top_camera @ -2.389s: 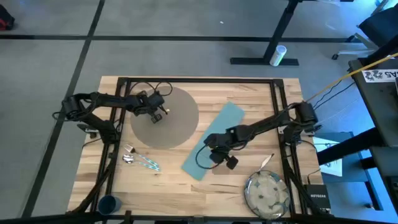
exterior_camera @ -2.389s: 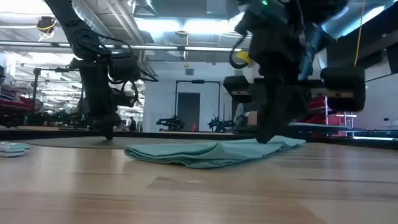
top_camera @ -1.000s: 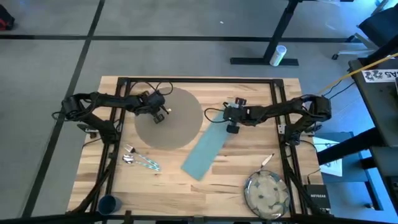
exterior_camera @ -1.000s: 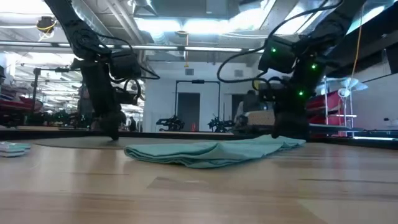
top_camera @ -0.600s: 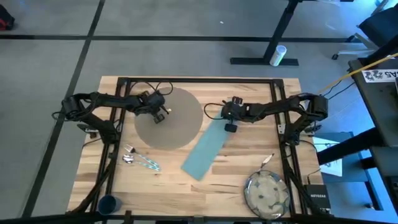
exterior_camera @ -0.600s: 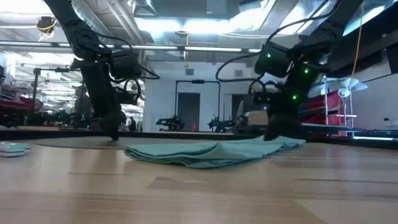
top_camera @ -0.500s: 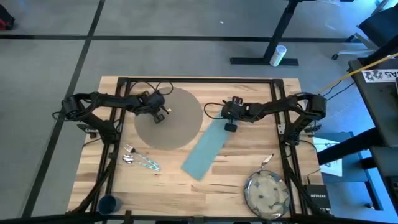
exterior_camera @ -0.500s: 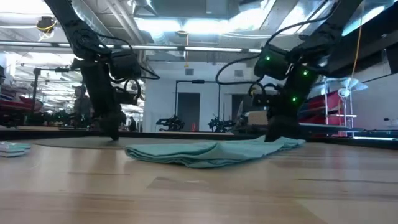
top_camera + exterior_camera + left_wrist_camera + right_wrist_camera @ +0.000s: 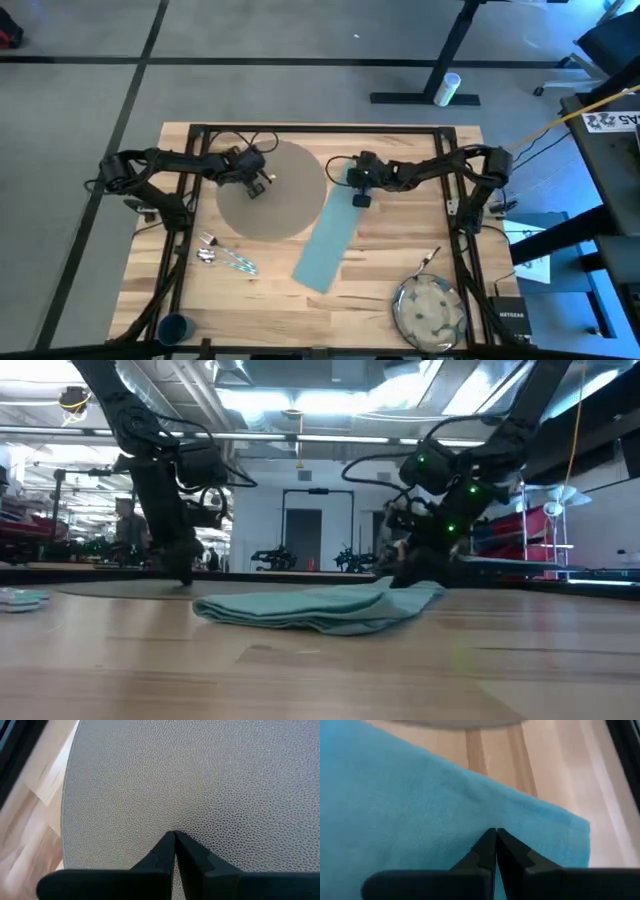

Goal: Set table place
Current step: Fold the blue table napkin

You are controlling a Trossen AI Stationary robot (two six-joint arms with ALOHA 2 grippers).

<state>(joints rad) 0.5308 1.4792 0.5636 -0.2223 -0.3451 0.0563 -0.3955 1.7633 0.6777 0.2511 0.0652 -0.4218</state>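
No writing is legible; right claw (image 9: 495, 837) presses closed fingers on the napkin (image 9: 328, 240), left claw (image 9: 174, 840) pressed together on the placemat (image 9: 285, 195).

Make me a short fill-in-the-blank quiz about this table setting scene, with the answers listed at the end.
1. The left gripper rests, fingers closed, on the round grey ______.
2. The right gripper presses closed fingers on the far end of the teal ______.
3. The speckled plate sits near the table's front ______ corner in the high view.
4. The small cup is dark ______.

Missing words: placemat; napkin; right; blue
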